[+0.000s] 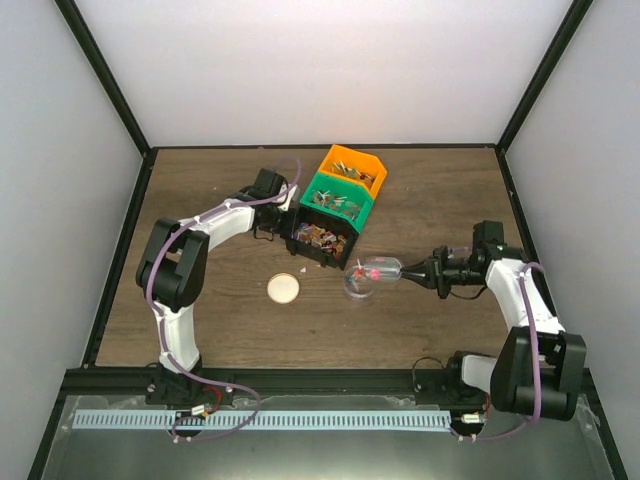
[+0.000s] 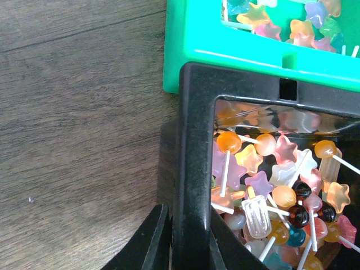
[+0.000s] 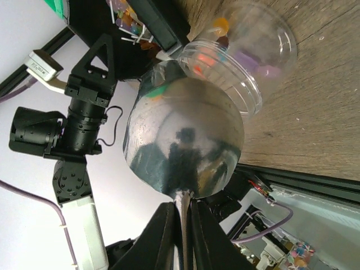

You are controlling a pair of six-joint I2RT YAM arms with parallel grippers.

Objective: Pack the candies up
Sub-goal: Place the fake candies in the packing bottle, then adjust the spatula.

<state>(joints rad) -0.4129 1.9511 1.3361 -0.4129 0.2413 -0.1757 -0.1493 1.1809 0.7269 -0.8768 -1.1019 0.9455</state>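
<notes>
Top view first. My guess is we're mid-pour. The right gripper (image 1: 422,272) comes in from the 3 o'clock side of the clear cup (image 1: 357,288) with the scoop (image 1: 385,268) hanging over its rim. The black bin (image 1: 335,256) sits at the cup's 11 o'clock, loaded with candies (image 1: 320,236). The green bin (image 1: 315,190) and orange bin (image 1: 345,155) are stacked behind it toward 12, both with stuff in them too. The left gripper (image 1: 283,222) is on the black bin's 9 o'clock side. A beige lid (image 1: 284,288) lies flat at the cup's 9 o'clock, well apart from it.

Left wrist: the fingers (image 2: 154,244) at 6 o'clock are pinching the black bin's wall, so I'd say that arm is just steadying it. Inside there's a heap of lollipops and star shapes in mixed colours. The green bin at 12 o'clock holds star-shaped ones.

Right wrist: the fingers (image 3: 163,230) at 6 o'clock are clamped on the scoop's thin handle. The back of the bowl fills the middle, so I can't tell what's left in it. The cup at 1 o'clock has only a few candies in it, blurry orange, red and purple.

Next move probably calls for finishing the tip with the scoop's lip inside the rim, then going back to the black bin.
</notes>
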